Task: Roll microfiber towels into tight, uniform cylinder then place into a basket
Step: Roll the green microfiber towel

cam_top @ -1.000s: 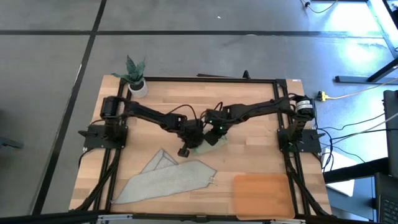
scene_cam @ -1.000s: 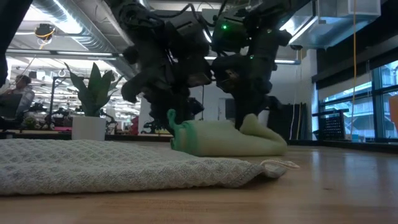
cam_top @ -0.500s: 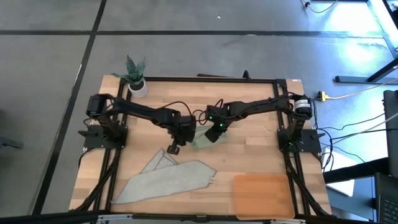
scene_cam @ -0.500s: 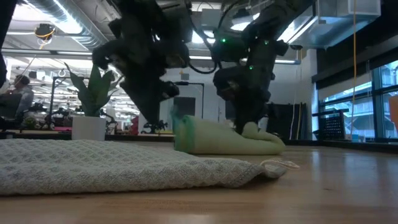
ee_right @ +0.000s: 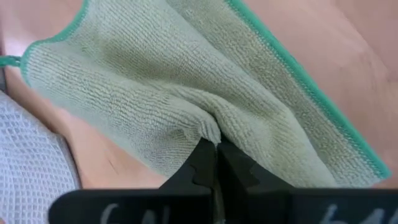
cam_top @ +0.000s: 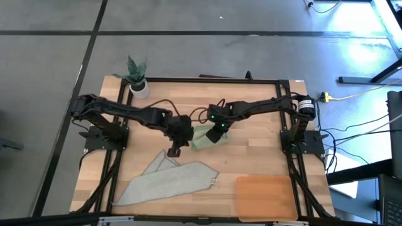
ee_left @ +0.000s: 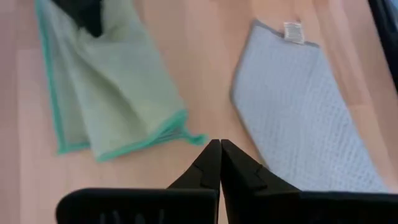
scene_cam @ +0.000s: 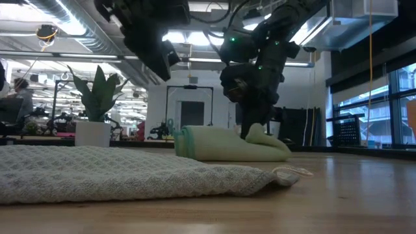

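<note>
Right gripper (ee_right: 216, 148) pinches the green towel (ee_right: 205, 93) mid-bench; left gripper (ee_left: 220, 147), fingers together, apparently hovers just beside it.

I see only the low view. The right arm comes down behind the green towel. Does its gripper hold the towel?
Observer: Yes. In the right wrist view, the right gripper is shut on a pinched fold of the green towel.
Operator: And the left gripper? For me it is only a dark shape.
Observer: The left gripper is shut and empty, above the bare table between the green towel and the grey towel.
Operator: Where is the basket?
Observer: The high view shows the basket on the right arm's side, apart from both towels, with nothing in it.
</note>
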